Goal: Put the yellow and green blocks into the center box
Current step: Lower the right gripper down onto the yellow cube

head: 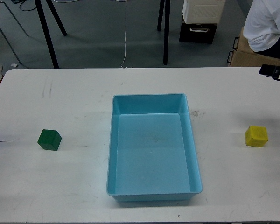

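Observation:
A green block [49, 139] sits on the white table [60, 186] to the left of the light blue box [153, 192]. A yellow block [256, 136] sits to the right of the box. The box stands in the middle of the table and is empty. A small black part of my right gripper [273, 71] shows at the right edge, well behind the yellow block and apart from it. Its fingers cannot be told apart. My left gripper is out of view.
Beyond the table's far edge are black stand legs [46, 32], a white and black cabinet [201, 18] and a seated person in white [266, 23]. A hanging cable [126, 32] runs down to the floor.

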### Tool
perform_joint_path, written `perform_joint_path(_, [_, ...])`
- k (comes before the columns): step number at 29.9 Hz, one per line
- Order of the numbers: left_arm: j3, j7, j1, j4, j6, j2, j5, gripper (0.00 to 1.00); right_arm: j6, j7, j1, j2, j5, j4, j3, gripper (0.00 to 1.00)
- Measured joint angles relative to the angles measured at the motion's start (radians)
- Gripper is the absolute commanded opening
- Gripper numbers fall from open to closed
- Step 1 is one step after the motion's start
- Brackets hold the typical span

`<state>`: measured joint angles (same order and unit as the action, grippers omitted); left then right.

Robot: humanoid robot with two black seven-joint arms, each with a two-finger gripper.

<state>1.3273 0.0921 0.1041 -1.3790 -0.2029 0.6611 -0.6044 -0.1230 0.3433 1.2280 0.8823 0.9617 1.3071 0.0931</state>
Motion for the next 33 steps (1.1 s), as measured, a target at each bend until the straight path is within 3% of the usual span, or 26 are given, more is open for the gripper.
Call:
perform_joint_path(7, [0.002, 0.0, -0.003, 0.0, -0.001, 0.002, 0.001, 1.0, -0.005, 0.063, 0.034, -0.136, -0.006, -0.05, 0.115, 1.0])
perform_joint_path(19, [0.015, 0.0, -0.017, 0.0, -0.002, 0.014, 0.0, 1.0, -0.089, 0.075, 0.072, 0.158, -0.015, 0.205, 0.165, 1.0])
perform_joint_path(26, [0.015, 0.0, -0.017, -0.001, -0.003, 0.014, 0.0, 1.0, -0.093, 0.075, 0.044, 0.17, -0.009, 0.227, 0.177, 1.0])
perform_joint_path(33, [0.014, -0.002, -0.015, 0.0, -0.003, 0.013, 0.001, 1.0, -0.084, 0.08, -0.009, 0.097, -0.011, 0.194, 0.178, 1.0])
